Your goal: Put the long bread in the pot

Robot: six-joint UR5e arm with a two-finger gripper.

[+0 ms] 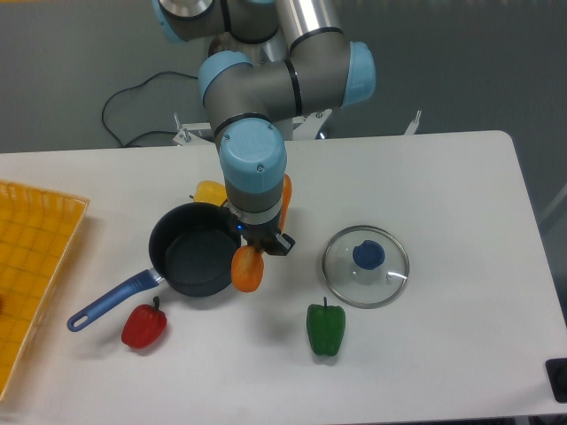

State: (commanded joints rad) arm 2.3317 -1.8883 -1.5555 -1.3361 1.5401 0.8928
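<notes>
1. The gripper (258, 251) hangs over the right rim of the pot (193, 249), its fingers closed on the long bread (249, 267).
2. The long bread hangs tilted, its lower end just outside the pot's right edge.
3. A glass lid (365, 266) lies right of the pot; a red pepper (143, 326) sits by the pot handle; a green pepper (326, 328) lies lower right.

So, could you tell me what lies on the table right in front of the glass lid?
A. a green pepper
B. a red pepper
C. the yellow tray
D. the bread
A: the green pepper sits just in front of the lid, while the red pepper lies far off by the pot handle.
</notes>
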